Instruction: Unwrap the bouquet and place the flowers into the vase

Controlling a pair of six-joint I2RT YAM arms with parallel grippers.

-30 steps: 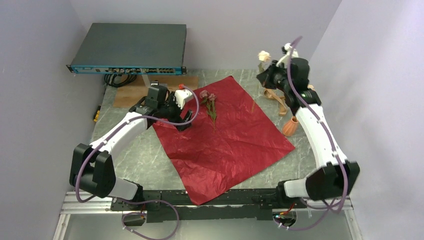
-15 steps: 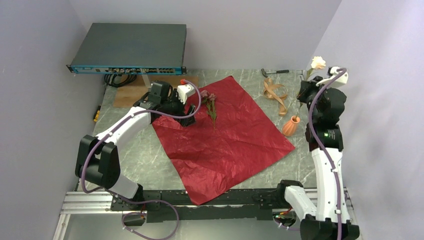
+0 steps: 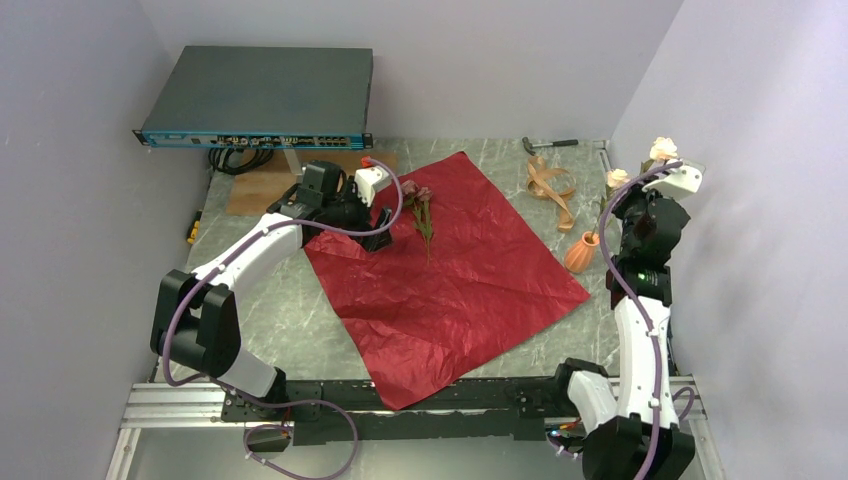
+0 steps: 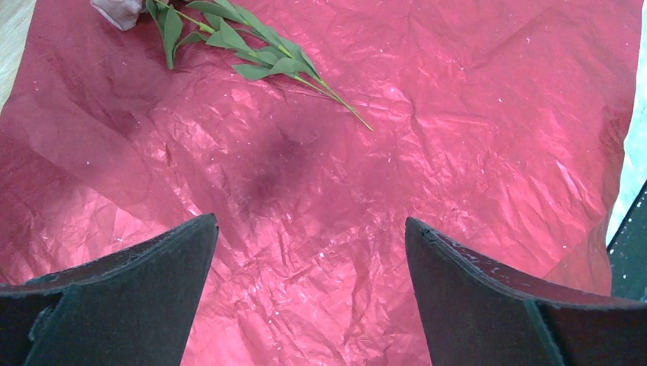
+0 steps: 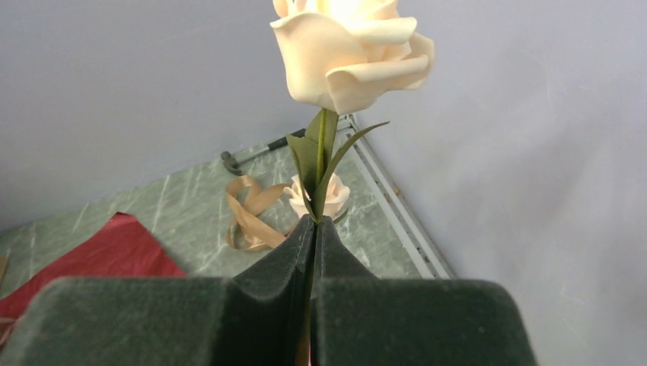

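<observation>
The bouquet's dark red wrapping paper (image 3: 450, 265) lies spread flat on the table. Two pink flowers (image 3: 420, 208) lie on its far corner, and their leafy stems (image 4: 263, 57) show in the left wrist view. My left gripper (image 3: 378, 232) (image 4: 309, 221) hovers open over the paper just left of them, nothing between its fingers. My right gripper (image 3: 645, 188) (image 5: 314, 225) is shut on the stem of a cream rose (image 3: 662, 150) (image 5: 352, 49), held upright near the right wall. The orange vase (image 3: 581, 253) stands below and left of it, with another cream rose (image 3: 617, 178) (image 5: 332, 200) rising from it.
A loose tan ribbon (image 3: 550, 190) (image 5: 248, 217) lies behind the vase, and a small metal tool (image 3: 550, 144) by the back wall. A network switch (image 3: 260, 95) sits on a wooden board (image 3: 255, 190) at the back left. The right wall is close to the right arm.
My right arm has swung right with the cream rose, from the far middle of the table to beside the right wall above the vase. The left gripper edged slightly toward the flowers.
</observation>
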